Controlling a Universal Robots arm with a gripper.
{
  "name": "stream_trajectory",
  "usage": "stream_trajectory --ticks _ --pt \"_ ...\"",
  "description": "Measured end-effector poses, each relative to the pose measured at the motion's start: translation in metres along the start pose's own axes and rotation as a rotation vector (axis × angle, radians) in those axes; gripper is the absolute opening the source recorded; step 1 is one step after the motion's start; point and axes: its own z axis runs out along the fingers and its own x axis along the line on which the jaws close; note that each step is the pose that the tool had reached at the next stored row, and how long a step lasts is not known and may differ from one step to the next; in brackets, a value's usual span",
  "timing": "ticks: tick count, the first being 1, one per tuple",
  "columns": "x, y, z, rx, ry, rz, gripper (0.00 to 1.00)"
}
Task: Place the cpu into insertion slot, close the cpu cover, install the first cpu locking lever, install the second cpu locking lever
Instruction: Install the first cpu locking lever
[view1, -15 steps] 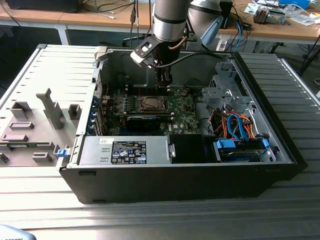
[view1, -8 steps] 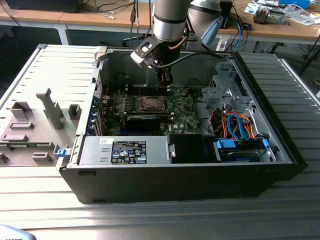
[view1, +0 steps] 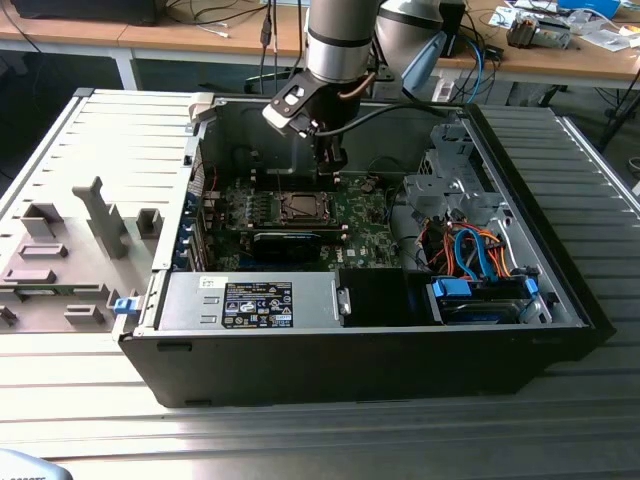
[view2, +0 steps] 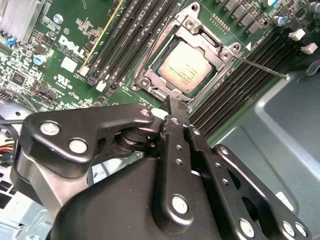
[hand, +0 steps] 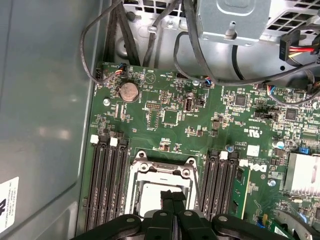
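Second wrist view: the cpu (view2: 182, 67) lies flat in the insertion slot (view2: 148, 80). The cpu cover (view2: 210, 47) is folded down around it, and the chip's metal top shows through the window. One thin locking lever (view2: 262, 68) juts from the socket's corner across the black memory slots (view2: 250, 90). The end effector (view2: 175, 104) has its fingers pressed together, tips at the socket's edge, with nothing visibly between them. Around it spreads the green motherboard (view2: 75, 30), inside the open computer case (view1: 350, 350) on the desk (view1: 300, 440).
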Motion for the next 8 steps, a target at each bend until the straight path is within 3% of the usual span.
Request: stream_trajectory --ticks 8 --pt "0.0000 0.0000 0.0000 -0.0002 -0.0013 -0.063 0.11"
